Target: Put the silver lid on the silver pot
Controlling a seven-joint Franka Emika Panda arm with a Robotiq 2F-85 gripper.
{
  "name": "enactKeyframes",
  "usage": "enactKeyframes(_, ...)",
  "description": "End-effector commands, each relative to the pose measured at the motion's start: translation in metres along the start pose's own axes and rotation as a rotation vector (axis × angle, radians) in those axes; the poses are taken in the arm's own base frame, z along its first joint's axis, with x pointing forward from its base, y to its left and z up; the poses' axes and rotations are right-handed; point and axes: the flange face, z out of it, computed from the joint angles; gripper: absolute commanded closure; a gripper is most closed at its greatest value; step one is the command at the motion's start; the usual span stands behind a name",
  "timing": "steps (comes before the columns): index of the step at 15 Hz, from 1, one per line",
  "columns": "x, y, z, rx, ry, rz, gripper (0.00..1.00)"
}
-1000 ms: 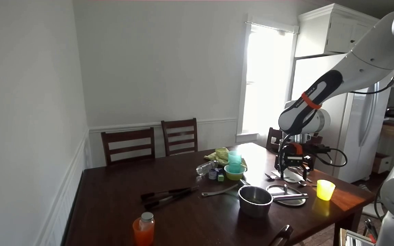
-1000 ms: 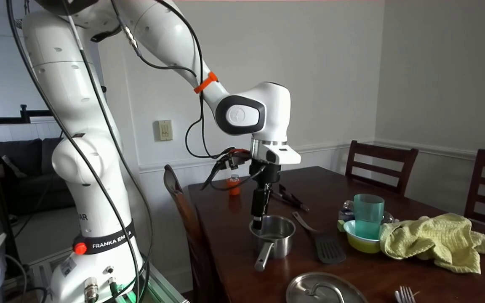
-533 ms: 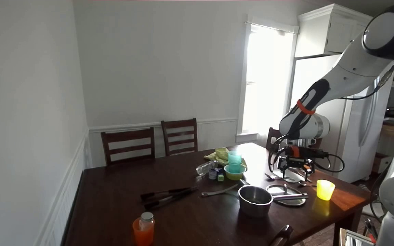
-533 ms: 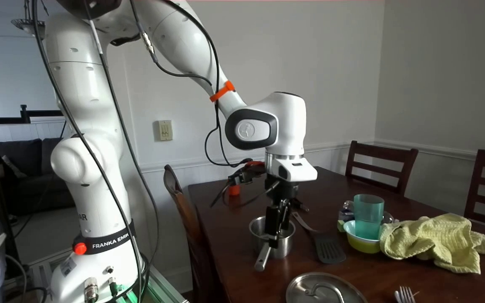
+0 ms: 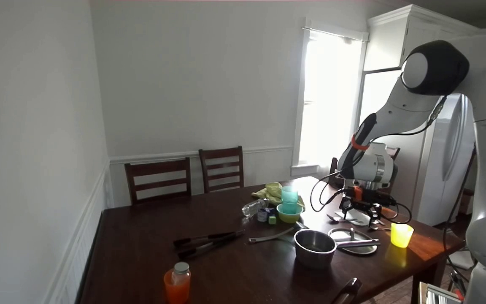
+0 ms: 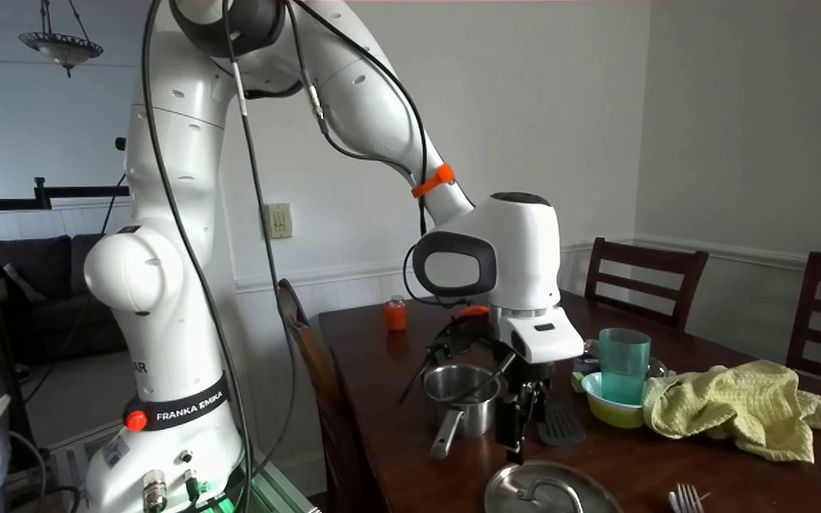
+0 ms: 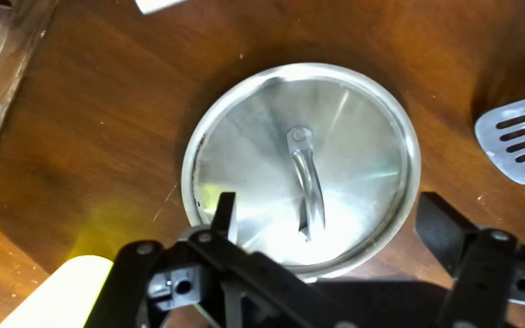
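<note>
The silver lid [image 5: 359,250] lies flat on the table, arched handle up; it also shows in an exterior view [image 6: 546,484] and fills the middle of the wrist view [image 7: 262,173]. The silver pot [image 5: 315,257] stands upright beside it with its handle reaching over the lid's edge in an exterior view; it also shows in an exterior view [image 6: 478,417] but is out of the wrist view. My gripper [image 7: 328,205] is open and empty above the lid, its fingers wide apart on either side of the lid handle's line. It shows in both exterior views [image 5: 359,217] [image 6: 515,449].
A yellow cup [image 5: 401,235] stands near the lid. A slotted spatula [image 6: 560,425] lies on the lid's other side. A bowl with a teal cup [image 6: 624,367], a yellow cloth [image 6: 745,410], cutlery [image 6: 686,499], tongs [image 5: 209,242] and an orange cup [image 5: 177,287] are also on the table.
My gripper has come down and across from beside the pot to above the lid, turning somewhat on the way. The lid and the pot have not moved.
</note>
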Motion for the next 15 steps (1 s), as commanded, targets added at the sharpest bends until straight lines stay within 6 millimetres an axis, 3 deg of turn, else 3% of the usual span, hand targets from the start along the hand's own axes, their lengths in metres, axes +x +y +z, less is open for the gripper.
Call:
enactKeyframes(1,0.021,-0.007,0.023,0.042,-0.002,0.007,0.00)
enactKeyframes(6,0.033,-0.006,0.052,0.039,-0.007,-0.018,0.00)
enactKeyframes(12,0.035,-0.007,0.069,0.041,-0.030,-0.052,0.00)
enactKeyframes(14,0.037,-0.007,0.071,0.041,-0.032,-0.055,0.26)
enactKeyframes(15,0.037,-0.007,0.072,0.044,-0.033,-0.054,0.32)
